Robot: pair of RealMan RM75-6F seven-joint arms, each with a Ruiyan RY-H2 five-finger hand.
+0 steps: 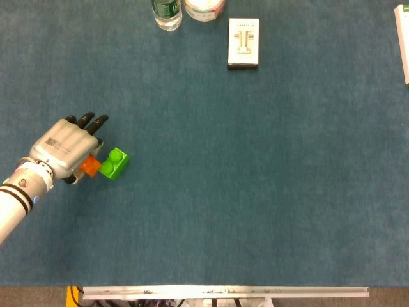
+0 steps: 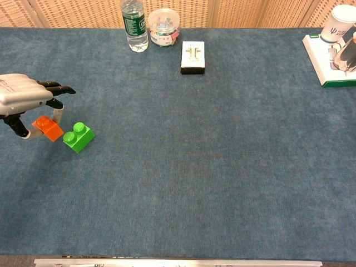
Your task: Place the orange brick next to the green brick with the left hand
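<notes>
The green brick (image 1: 114,163) (image 2: 78,137) lies on the blue cloth at the left. Just left of it, touching or nearly touching, sits the orange brick (image 1: 90,166) (image 2: 48,128). My left hand (image 1: 64,149) (image 2: 25,100) is over the orange brick and pinches it between thumb and a finger, the other fingers stretched out. In the chest view the brick looks low, at or just above the cloth. The right hand shows in neither view.
At the back edge stand a water bottle (image 2: 134,26), a clear jar (image 2: 163,26) and a white box (image 2: 192,57). A white tray (image 2: 327,61) with a cup (image 2: 339,22) sits at the far right.
</notes>
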